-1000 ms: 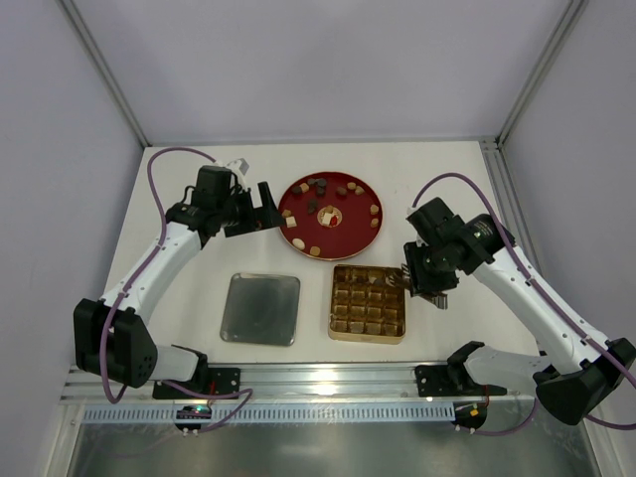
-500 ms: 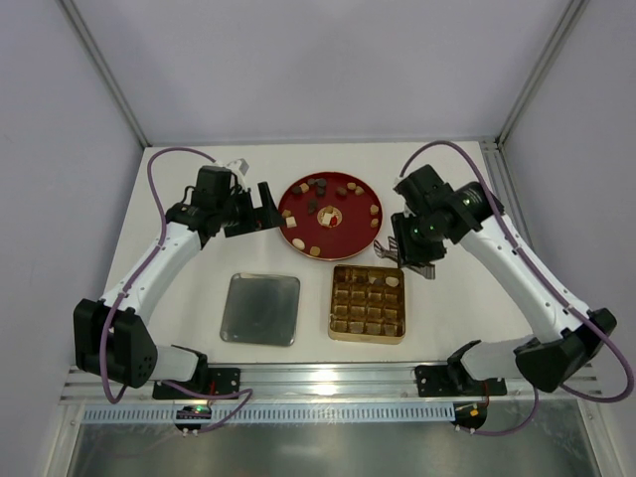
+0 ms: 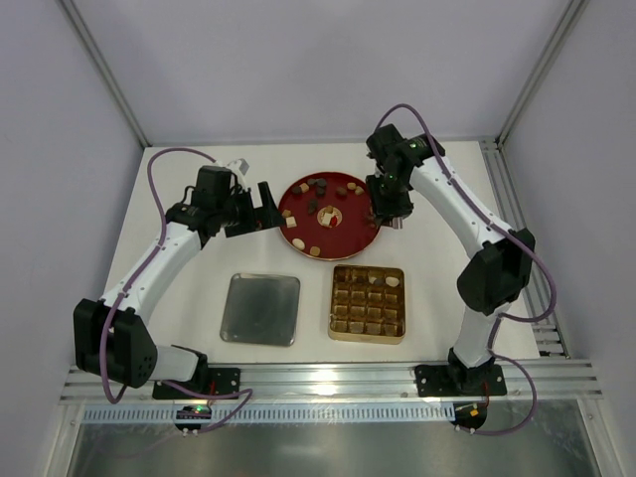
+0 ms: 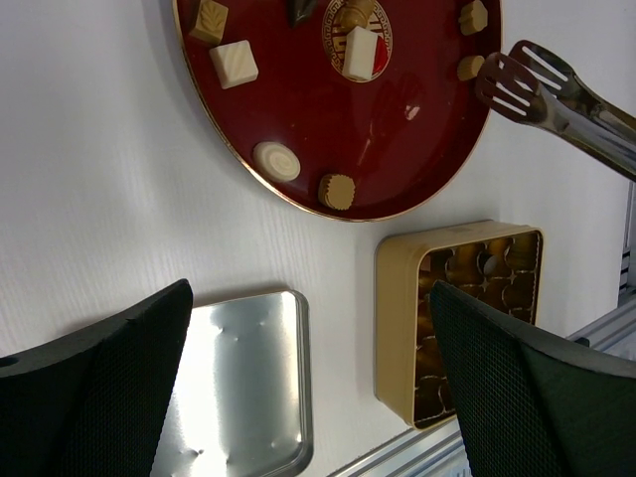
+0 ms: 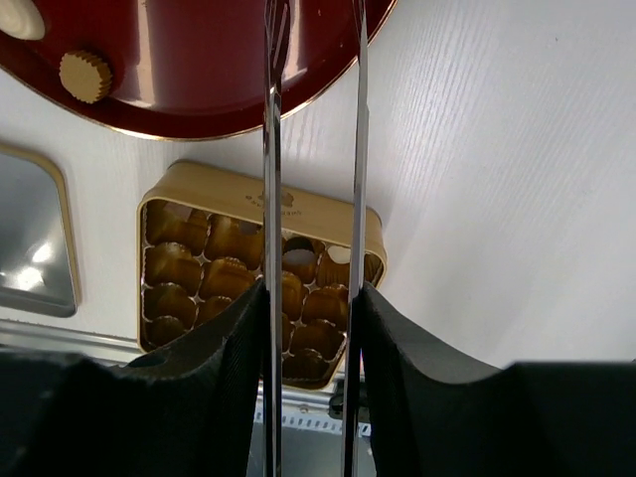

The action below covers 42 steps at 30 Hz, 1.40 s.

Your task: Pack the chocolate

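Several pieces of chocolate [image 3: 316,207] in tan, dark and cream lie on the red plate [image 3: 350,234], which also shows in the left wrist view [image 4: 298,109]. My right gripper [image 3: 386,202] is shut on metal tongs [image 5: 270,149]. The tongs' tips [image 4: 505,87] hover at the plate's right edge beside a tan piece [image 4: 464,68], with nothing between them. The gold gridded tin [image 3: 368,338] holds a cream piece [image 3: 393,281] in a far right cell. My left gripper [image 3: 260,204] stands open and empty just left of the plate.
A silver lid [image 3: 260,308] lies left of the tin, near the front rail [image 3: 318,378]. In the right wrist view the tin [image 5: 199,194] sits below the plate's rim [image 5: 179,124]. Grey walls close in the table at the back and sides.
My right arm swung from beside the tin's right side up and left to the plate's right edge, taking the tongs along. The left arm stayed where it was.
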{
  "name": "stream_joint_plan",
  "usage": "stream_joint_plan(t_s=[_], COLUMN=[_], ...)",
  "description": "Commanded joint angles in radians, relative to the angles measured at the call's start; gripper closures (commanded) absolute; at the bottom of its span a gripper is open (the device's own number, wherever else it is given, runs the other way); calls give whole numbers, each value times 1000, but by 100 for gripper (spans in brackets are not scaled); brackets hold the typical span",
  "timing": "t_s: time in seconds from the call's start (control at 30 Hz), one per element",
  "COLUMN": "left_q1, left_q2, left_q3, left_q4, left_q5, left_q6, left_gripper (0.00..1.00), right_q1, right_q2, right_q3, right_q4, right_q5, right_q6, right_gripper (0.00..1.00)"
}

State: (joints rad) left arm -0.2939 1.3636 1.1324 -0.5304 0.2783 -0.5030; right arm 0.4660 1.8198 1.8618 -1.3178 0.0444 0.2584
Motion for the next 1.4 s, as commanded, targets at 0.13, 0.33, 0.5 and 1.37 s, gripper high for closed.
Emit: stream_joint_plan(t_s=[0.13, 0.33, 0.5, 1.37], left_q1=[6, 6, 6, 4], left_q2=[-18, -17, -14, -17], left_q3=[1, 3, 1, -2], left_q4=[33, 35, 35, 35], left_q5=[28, 32, 32, 33], left_q6=[-9, -11, -11, -9], left_gripper=[0, 0, 1, 0], right_q1=[-13, -17, -18, -24], right_q2=[56, 68, 84, 114], right_q3=[74, 74, 63, 22], right_q4=[20, 31, 34, 63], right_q5=[57, 89, 80, 84], right_q6=[-16, -13, -19, -28], right_gripper=[58, 57, 58, 58])
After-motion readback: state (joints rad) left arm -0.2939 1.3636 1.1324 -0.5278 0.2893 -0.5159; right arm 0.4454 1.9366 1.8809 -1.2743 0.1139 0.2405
